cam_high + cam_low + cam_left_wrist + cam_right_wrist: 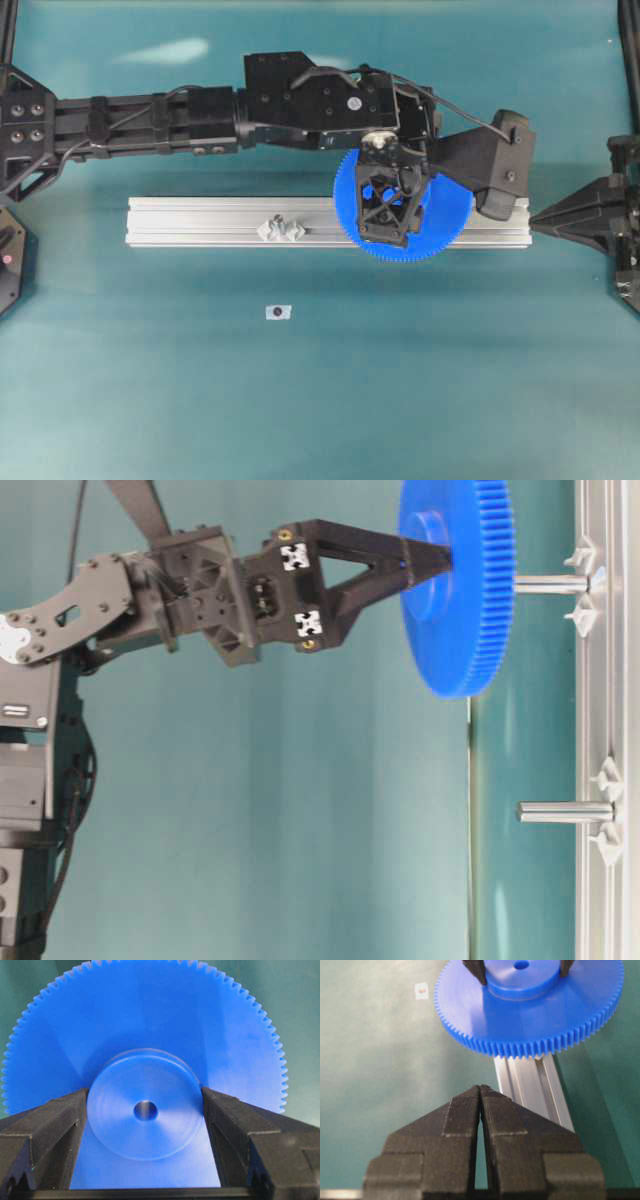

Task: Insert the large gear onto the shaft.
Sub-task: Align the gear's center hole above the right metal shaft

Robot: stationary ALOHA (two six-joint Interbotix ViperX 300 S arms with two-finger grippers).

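My left gripper (388, 212) is shut on the raised hub of the large gear (445, 215), a blue toothed disc, with one finger on each side of the hub (145, 1125). The gear (460, 610) hangs above the rail, its face turned toward the rail. The shaft (550, 583) shows between the gear's underside and the rail, in line with the centre hole (145, 1110), where something silvery gleams. From overhead the gear hides the shaft. My right gripper (481, 1089) is shut and empty, just off the rail's right end (533, 217), with the gear (530, 1015) ahead of it.
The aluminium rail (200, 225) lies across the middle of the teal table. A second look-alike pin (565, 811) with clear tabs (279, 228) stands further left on it. A small white tag (279, 312) lies in front of the rail.
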